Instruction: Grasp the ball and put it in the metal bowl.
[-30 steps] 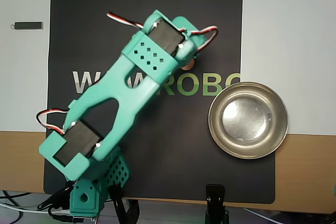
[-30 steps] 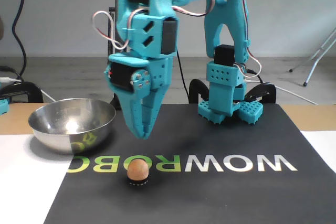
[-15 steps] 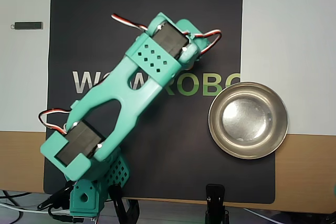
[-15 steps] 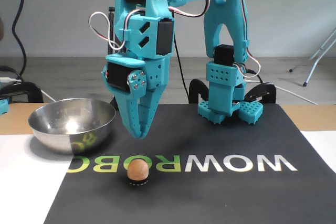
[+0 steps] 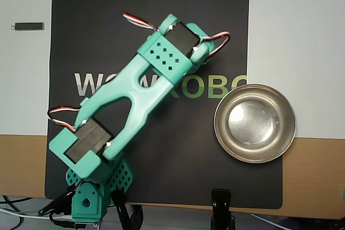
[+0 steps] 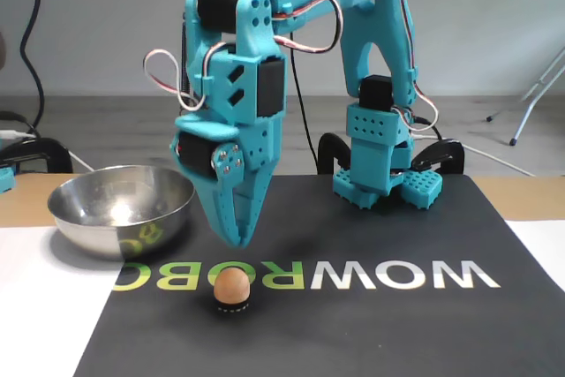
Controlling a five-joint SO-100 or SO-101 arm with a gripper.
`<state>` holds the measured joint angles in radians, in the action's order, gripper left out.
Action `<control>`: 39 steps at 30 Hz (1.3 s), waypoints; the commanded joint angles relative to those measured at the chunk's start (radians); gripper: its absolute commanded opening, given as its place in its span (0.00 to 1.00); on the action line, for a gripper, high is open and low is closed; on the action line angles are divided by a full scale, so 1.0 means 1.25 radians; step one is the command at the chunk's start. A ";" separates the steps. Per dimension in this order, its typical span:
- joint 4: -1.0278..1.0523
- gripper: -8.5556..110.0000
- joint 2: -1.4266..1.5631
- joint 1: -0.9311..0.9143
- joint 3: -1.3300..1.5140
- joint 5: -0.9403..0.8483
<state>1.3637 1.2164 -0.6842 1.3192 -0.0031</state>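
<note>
The ball (image 6: 232,288) is a small orange-peach sphere resting on a low black ring, on the black mat just in front of the green letters. My teal gripper (image 6: 237,237) hangs point-down a short way above it and slightly behind, jaws shut and holding nothing. In the overhead view the arm's wrist (image 5: 180,47) covers both the ball and the fingertips. The metal bowl (image 6: 121,214) stands empty to the left of the ball in the fixed view. In the overhead view the bowl (image 5: 280,133) sits at the mat's right edge.
The black mat (image 5: 215,25) carries printed WOWROBO letters (image 6: 397,275). The arm's base (image 6: 380,178) is clamped at the table's edge behind the mat. A small dark bar (image 5: 28,26) lies on the white sheet at the upper left of the overhead view.
The arm has stretched further out and the shut gripper has come down closer to the ball. Ball and bowl have not moved.
</note>
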 commanded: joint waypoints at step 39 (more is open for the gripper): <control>-0.052 0.08 -0.054 0.022 -0.027 0.001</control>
<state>1.3085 1.1505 -0.6627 1.3192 -0.0031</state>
